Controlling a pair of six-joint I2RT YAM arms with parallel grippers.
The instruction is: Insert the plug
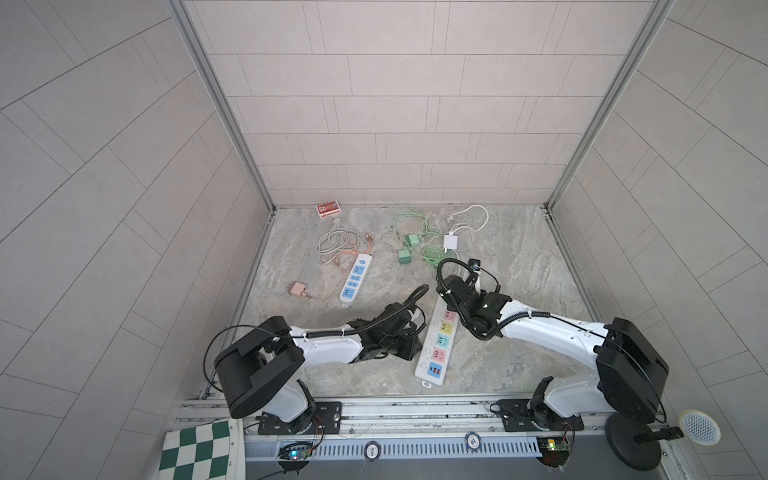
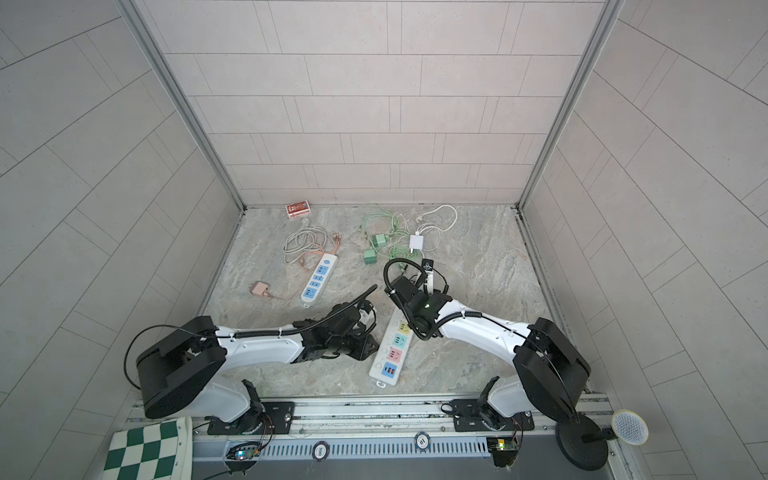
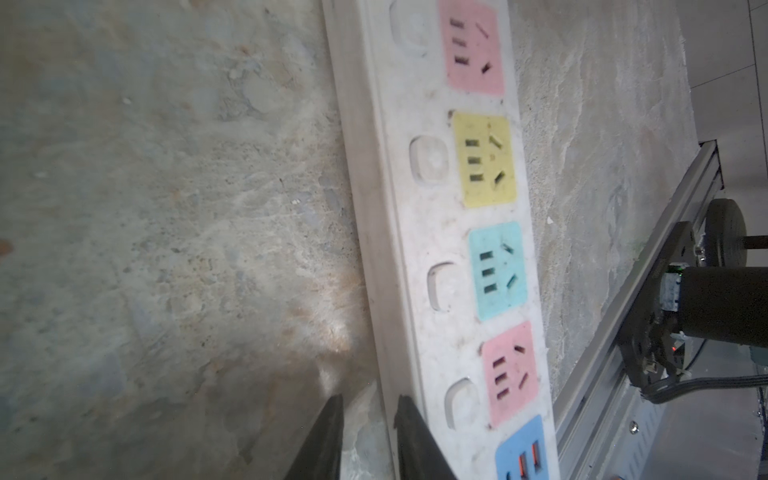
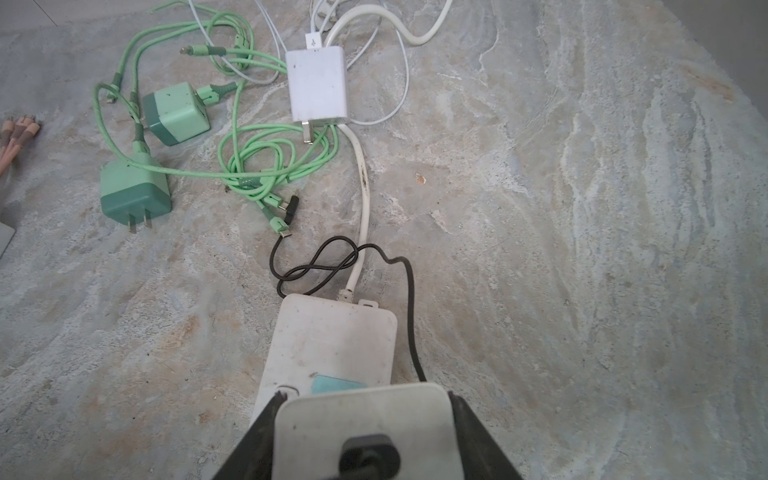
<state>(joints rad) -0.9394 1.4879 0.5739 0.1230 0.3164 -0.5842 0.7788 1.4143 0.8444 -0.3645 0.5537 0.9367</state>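
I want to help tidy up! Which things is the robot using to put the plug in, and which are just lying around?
On the job: white plug, held by the right gripper; colourful power strip; left gripper, by that strip's edge.

Just lying about: blue power strip; green charger; second green charger; small white charger; pink charger; red box.

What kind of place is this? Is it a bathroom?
Probably not: it looks like a robot practice booth. A left arm and a right arm are mounted on a metal rail, tile-patterned walls box in a small floor, and a multicoloured power strip and green chargers lie about.
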